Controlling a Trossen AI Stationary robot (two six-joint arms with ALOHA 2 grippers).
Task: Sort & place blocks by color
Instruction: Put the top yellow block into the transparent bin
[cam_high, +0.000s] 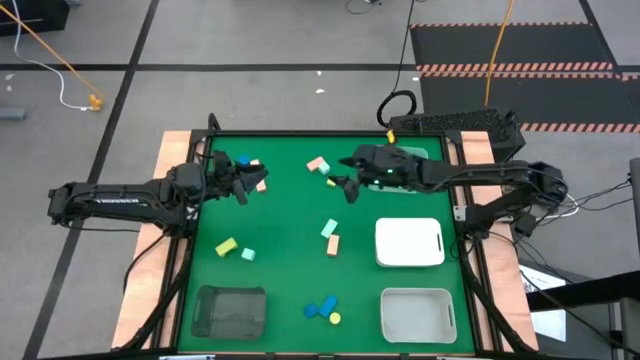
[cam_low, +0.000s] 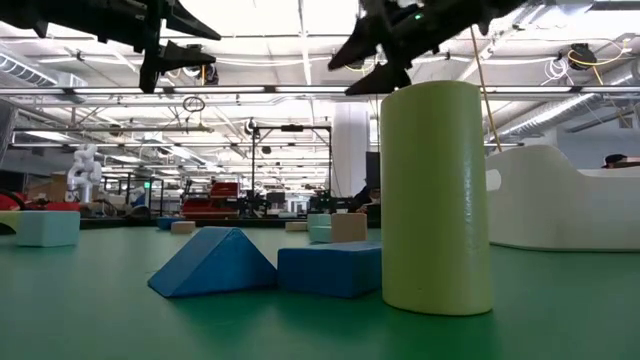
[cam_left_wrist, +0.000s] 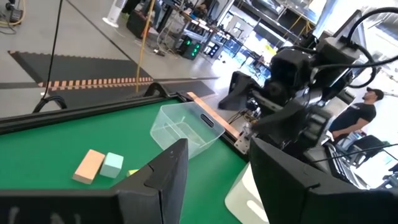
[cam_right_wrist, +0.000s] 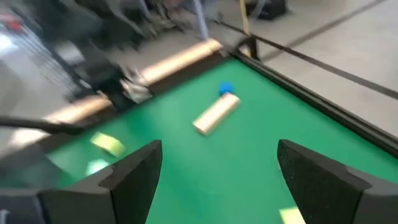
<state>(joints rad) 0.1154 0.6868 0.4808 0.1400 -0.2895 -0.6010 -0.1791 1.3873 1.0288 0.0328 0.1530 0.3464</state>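
Observation:
The blocks lie scattered on the green table. A blue block and a salmon bar lie at the far left, and a salmon block and a small yellow and mint piece at far centre. A mint cube and a salmon block lie mid-table, with a yellow block and a mint cube to the left. Blue blocks and a yellow cylinder lie near the front. My left gripper is open and empty above the far-left blocks. My right gripper is open and empty above far centre. Both hang well above the table in the low view.
A white tray sits at the right, a white bin at the near right and a dark tray at the near left. A clear tray sits at the far right under my right arm. Wooden rails border the table.

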